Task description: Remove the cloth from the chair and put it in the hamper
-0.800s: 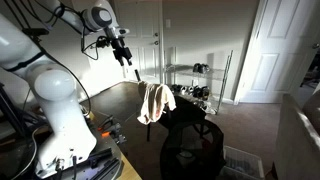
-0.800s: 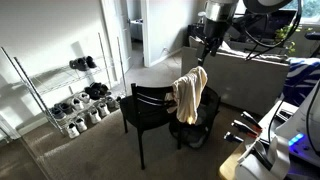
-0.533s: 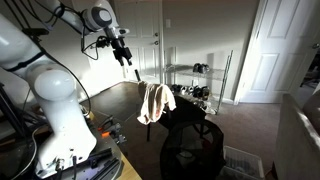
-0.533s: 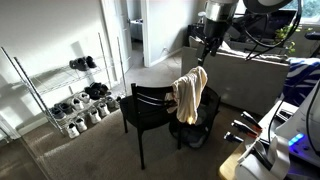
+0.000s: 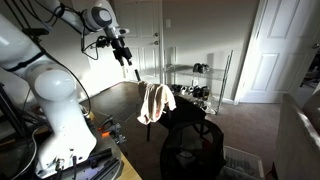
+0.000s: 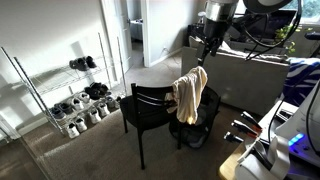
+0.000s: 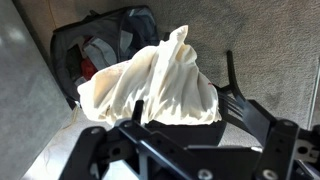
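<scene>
We see the pale cloth [image 6: 188,93] draped over the back of the black chair [image 6: 150,108], with the dark hamper [image 7: 100,45] on the floor just beside it. The gripper [image 6: 207,45] hangs above the cloth, apart from it and holding nothing; its jaws stand fully open

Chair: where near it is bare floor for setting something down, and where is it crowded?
Bare carpet lies between the shoe rack and the chair. It is crowded on the cloth side: the hamper stands close there, with the gripper above.
</scene>
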Robot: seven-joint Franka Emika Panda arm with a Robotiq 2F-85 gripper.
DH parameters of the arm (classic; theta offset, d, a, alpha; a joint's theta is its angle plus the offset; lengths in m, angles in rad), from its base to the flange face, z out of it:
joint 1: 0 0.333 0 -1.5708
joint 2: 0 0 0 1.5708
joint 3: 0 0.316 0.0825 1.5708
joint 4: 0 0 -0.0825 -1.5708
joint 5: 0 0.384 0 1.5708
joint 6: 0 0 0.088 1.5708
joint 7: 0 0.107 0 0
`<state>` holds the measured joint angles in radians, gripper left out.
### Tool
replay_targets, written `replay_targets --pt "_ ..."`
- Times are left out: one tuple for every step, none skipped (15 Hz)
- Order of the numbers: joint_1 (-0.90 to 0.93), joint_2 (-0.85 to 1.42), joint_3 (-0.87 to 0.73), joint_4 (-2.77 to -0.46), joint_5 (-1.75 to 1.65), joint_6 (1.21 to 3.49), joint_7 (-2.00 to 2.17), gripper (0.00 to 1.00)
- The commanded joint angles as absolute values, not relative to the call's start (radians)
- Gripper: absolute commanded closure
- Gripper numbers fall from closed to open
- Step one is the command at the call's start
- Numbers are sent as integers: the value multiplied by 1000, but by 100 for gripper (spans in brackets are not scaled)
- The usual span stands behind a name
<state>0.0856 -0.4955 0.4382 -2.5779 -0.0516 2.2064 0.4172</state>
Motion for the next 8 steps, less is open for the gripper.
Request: replay_targets --pt "99 -417 432 -2531 -53 2248 520 0" --pt "93 -375 448 -2508 -40 2296 586 0" --pt "86 -348 460 -2492 -36 2342 650 0" --pt "79 -296 476 -2455 -44 2381 716 0" --pt "80 -256 485 -2431 -52 2417 783 0" --pt "74 -198 495 -2385 -73 2441 859 0" --pt "77 -160 496 -2359 -89 2467 926 0" --pt "80 -113 491 -2321 -106 2464 994 0"
